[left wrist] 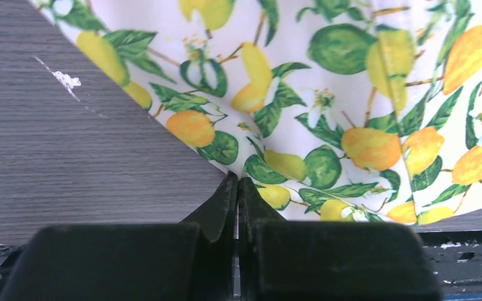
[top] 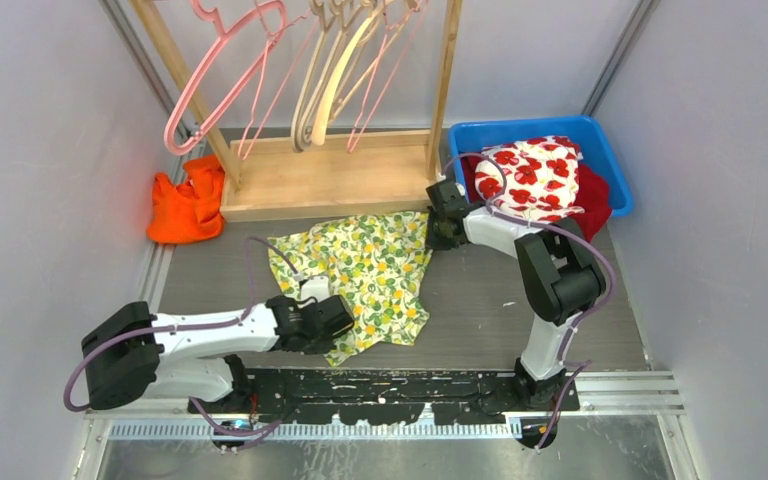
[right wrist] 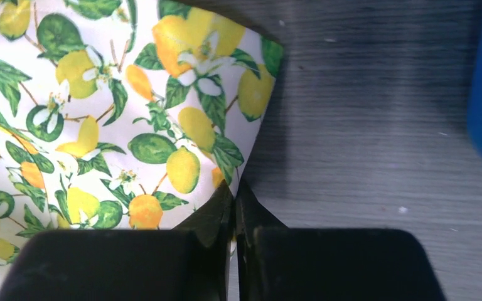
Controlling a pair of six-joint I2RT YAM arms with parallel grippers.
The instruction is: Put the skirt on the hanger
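Both grippers are pinched shut on the lemon-print skirt (top: 370, 268), which lies mid-frame on the table (top: 480, 300): left gripper (left wrist: 237, 183) at its lower-left edge, right gripper (right wrist: 233, 188) at its upper-right corner. I'd lift evenly, cloth taut, towards the hangers (top: 325, 100) at the top.

Pale grey walls (top: 40, 140) close the left, right and top of the frame around a dark wood-grain worktop (top: 480, 310), evenly lit, with a wooden rack (top: 330, 180) at upper centre and a blue bin (top: 530, 128) at upper right.
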